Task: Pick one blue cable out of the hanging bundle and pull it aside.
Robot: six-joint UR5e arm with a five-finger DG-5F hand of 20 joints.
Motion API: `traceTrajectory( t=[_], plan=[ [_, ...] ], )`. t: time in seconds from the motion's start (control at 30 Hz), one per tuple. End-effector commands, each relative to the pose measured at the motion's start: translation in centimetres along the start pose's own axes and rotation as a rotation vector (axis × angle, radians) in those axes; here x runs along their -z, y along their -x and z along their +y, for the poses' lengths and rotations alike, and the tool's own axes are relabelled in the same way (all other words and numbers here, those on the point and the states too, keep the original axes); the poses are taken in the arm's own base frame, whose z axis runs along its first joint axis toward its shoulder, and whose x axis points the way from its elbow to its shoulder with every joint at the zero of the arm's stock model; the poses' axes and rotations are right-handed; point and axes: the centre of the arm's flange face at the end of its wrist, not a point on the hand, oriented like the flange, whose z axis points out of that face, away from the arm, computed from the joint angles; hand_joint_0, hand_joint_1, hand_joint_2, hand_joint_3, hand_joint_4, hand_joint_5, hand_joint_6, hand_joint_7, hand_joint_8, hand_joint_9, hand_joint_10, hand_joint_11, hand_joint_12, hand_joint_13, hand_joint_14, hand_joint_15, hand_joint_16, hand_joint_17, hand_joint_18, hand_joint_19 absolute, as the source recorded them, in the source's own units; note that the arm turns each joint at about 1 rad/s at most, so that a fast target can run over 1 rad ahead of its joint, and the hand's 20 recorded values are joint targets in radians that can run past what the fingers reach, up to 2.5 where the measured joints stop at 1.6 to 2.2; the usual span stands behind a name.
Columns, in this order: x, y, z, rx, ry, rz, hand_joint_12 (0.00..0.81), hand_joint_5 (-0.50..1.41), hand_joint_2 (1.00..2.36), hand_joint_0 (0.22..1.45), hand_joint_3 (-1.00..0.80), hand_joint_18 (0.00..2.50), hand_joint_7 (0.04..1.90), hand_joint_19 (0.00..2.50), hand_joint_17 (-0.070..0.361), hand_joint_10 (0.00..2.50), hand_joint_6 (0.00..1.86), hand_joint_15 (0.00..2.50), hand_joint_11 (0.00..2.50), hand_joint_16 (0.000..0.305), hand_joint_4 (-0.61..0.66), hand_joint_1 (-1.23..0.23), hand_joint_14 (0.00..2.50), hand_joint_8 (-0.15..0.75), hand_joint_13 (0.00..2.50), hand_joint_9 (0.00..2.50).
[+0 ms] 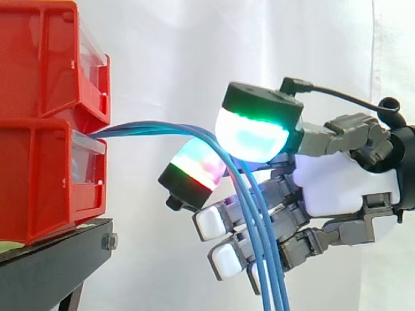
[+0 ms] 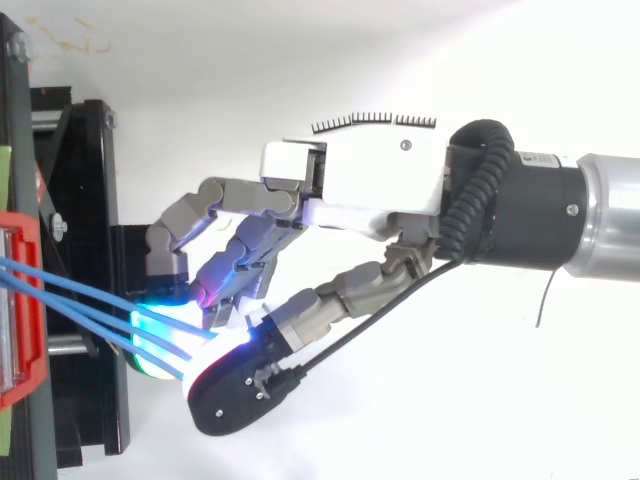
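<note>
Blue cables (image 1: 149,127) from the red bins (image 1: 39,181) at left were found pinched between the hand's (image 2: 350,185) curled, glowing fingertips (image 1: 251,133), hanging down beyond.

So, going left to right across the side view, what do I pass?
Stacked red bins → blue cables arching out from between them → robot hand.
</note>
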Motion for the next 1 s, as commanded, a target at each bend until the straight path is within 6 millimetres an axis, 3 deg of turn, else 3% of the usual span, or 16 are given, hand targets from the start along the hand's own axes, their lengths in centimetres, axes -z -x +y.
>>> traceTrajectory(
  t=[0.0,0.2,0.37,0.53,0.7,0.83,0.97],
  plan=[
    [0.12,0.14,-0.09,0.0,-0.011,0.0,0.319,-0.2,1.0,0.77,-0.5,0.81,0.83,0.51,0.087,0.02,0.97,0.46,0.47,0.039,-0.17,-0.92,0.02,0.169,0.82,0.85],
    [0.12,0.14,-0.09,0.0,-0.011,0.0,0.344,-0.19,1.0,0.54,-0.5,0.82,0.86,0.62,0.1,0.02,0.94,0.51,0.54,0.044,-0.1,-0.88,0.02,0.219,0.84,0.94],
    [0.1,0.15,-0.02,-0.001,-0.009,-0.002,0.374,-0.17,1.0,0.48,-0.5,0.85,0.87,0.64,0.113,0.02,0.93,0.53,0.56,0.05,-0.08,-0.77,0.02,0.255,0.88,1.02],
    [0.12,0.15,-0.09,0.003,-0.011,-0.002,0.356,-0.16,1.0,0.55,-0.5,0.81,0.94,0.67,0.104,0.02,0.92,0.55,0.59,0.046,-0.11,-0.67,0.02,0.246,0.87,1.06],
    [0.16,0.28,0.0,0.0,-0.011,-0.003,0.351,-0.16,1.02,0.61,-0.2,0.84,0.99,0.68,0.1,0.02,0.92,0.54,0.58,0.045,-0.12,-0.77,0.02,0.249,0.89,1.07],
    [0.14,0.27,0.08,-0.001,-0.009,-0.003,0.341,-0.19,1.02,0.78,-0.27,0.86,1.1,0.63,0.094,0.02,0.96,0.53,0.59,0.042,-0.23,-0.87,0.02,0.221,0.91,1.04],
    [0.19,0.4,0.3,-0.002,-0.007,-0.005,0.326,-0.19,1.01,0.85,-0.44,0.84,1.16,0.66,0.088,0.02,0.97,0.52,0.59,0.039,-0.3,-0.86,0.02,0.209,0.91,1.06]
  ],
)
